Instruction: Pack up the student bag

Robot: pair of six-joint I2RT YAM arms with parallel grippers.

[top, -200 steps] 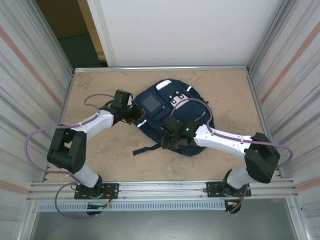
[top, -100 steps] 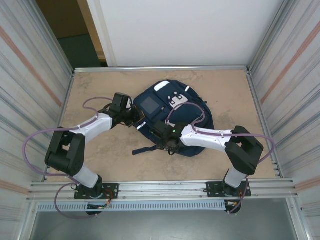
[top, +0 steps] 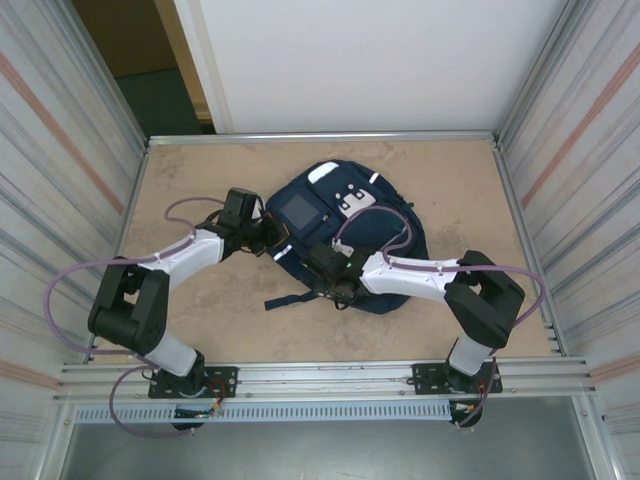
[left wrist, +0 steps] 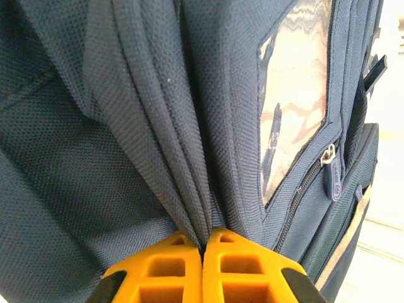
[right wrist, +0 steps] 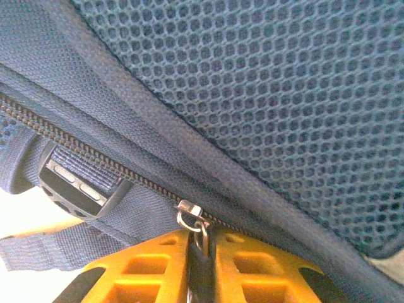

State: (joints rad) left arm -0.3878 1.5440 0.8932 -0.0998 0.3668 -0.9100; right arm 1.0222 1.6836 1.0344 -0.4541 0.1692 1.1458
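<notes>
The top external camera looks down from high above and behind the near side of the student bag (top: 345,235), far enough off to take in the whole table (top: 200,300). The left wrist camera sits against the bag's left flank, facing along its folds. The right wrist camera is closer still at the bag's near edge, facing mesh and a zipper pull (right wrist: 192,214). All three views share the bag's navy fabric.

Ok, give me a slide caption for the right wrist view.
Wrist close-up: the right hand pinches the zipper pull of the student bag, just below its mesh panel.
</notes>
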